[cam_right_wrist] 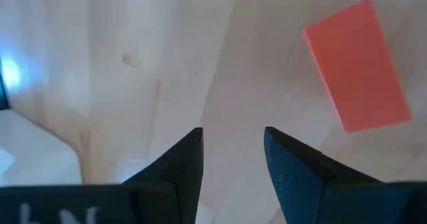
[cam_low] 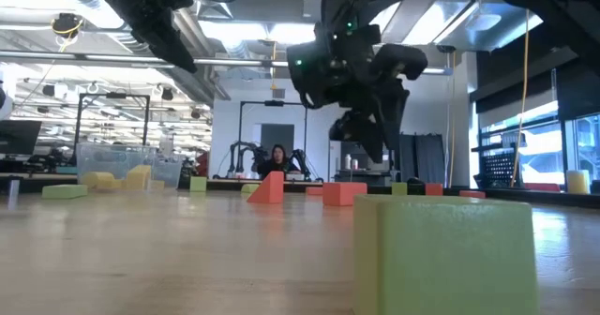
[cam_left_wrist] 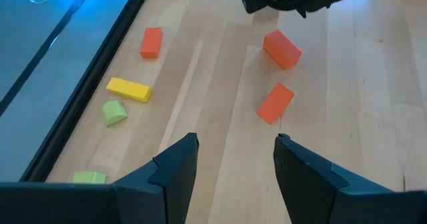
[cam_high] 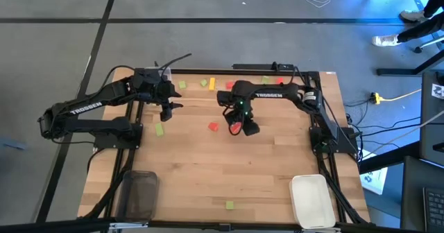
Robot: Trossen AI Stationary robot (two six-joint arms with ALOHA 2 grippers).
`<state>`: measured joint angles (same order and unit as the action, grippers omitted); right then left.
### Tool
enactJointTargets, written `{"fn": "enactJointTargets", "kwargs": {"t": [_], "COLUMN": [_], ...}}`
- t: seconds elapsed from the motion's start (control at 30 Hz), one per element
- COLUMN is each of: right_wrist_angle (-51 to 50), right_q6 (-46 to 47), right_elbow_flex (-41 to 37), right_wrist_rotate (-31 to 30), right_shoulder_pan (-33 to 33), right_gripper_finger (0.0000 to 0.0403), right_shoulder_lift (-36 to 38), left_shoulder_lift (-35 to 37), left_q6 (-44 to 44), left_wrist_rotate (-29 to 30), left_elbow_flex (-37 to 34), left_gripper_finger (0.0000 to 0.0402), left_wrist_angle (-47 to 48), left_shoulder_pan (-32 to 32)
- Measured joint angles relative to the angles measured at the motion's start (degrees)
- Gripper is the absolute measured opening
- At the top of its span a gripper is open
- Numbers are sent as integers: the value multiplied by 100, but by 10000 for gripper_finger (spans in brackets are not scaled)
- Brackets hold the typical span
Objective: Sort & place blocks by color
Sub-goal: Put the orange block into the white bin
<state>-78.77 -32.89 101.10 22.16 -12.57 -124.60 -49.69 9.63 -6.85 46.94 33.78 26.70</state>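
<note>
- Right gripper [cam_right_wrist: 232, 159] hangs low over mid-table, jaws spread and empty; the red block [cam_right_wrist: 357, 67] lies off to one side of them, so closing now would miss or nudge it.
- Left gripper [cam_left_wrist: 235, 167], also spread and empty, hovers near the table's left edge; scattered blocks [cam_left_wrist: 128, 89] there could get knocked.

White "TROSSEN" lettering runs along the dark left robot arm [cam_high: 84, 109] and the dark right robot arm [cam_high: 269, 95].
</note>
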Motion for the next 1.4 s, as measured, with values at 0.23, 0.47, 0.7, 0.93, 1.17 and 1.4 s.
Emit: {"fn": "enactJointTargets", "kwargs": {"t": [0.23, 0.47, 0.7, 0.93, 1.17, 1.4], "right_wrist_angle": [426, 507, 361, 701, 693, 742], "right_q6": [123, 126, 357, 1424, 1318, 1308], "right_elbow_flex": [-349, -322, 413, 1088, 1154, 1156], "right_wrist_rotate": [535, 530, -866, -1343, -1515, -1480], "right_shoulder_pan": [172, 345, 382, 358, 360, 360], "right_gripper_finger": [157, 157, 157, 157, 141, 85], "right_shoulder_lift": [-4, -2, -4, 0, 1, 1], "left_shoulder_lift": [0, 0, 0, 0, 2, 2], "left_q6": [-55, -160, -161, -175, -173, -154], "left_wrist_rotate": [-2, -3, -2, -4, -4, -4], "left_elbow_flex": [0, 0, 0, 0, 0, 0], "left_gripper_finger": [185, 185, 185, 185, 185, 184], "left_wrist_angle": [-4, -9, -122, -136, -136, -136], "left_shoulder_pan": [0, 0, 0, 0, 0, 0]}}
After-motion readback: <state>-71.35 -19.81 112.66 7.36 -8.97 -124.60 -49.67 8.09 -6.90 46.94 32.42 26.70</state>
